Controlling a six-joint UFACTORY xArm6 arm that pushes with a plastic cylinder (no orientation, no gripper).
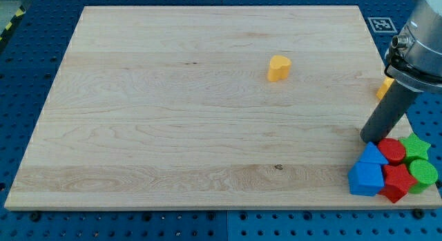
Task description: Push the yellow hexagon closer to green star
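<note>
My tip [371,140] rests on the board at the view's right, just above a cluster of blocks in the bottom right corner. The green star [417,146] lies at the right of that cluster, right of my tip. A yellow block [383,88], mostly hidden behind the rod, sits near the board's right edge above my tip; its shape cannot be made out. A yellow heart-like block [279,68] lies alone at upper centre, far left of my tip.
The cluster also holds a blue triangle-like block [373,155], a larger blue block [365,179], a red round block [393,150], a red star [397,183] and a green round block [423,172]. The wooden board [173,130] ends close right of them.
</note>
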